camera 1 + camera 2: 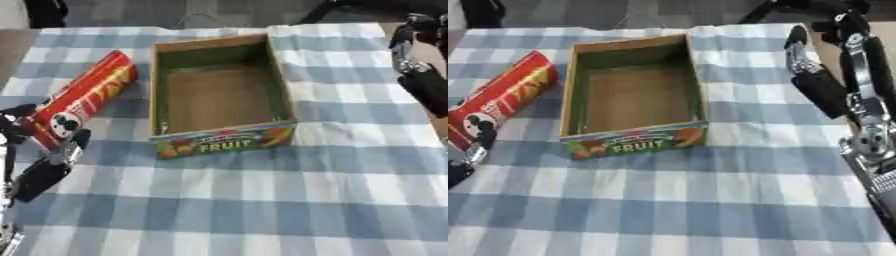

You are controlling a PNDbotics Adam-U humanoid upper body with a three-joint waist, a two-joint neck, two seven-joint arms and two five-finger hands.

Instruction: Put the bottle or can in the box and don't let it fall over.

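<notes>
A long red can with yellow print lies slanted on the checked cloth, left of the box; its near end shows a cartoon face. My left hand is at that near end, thumb on one side and fingers curled round the other, shut on the can. The open cardboard box, its front wall marked FRUIT, stands in the middle with nothing inside. My right hand hangs at the right edge, apart from the box, fingers straight and open.
A blue and white checked cloth covers the table. The table's bare edge shows at the far right beside my right arm. Dark shapes stand beyond the far edge.
</notes>
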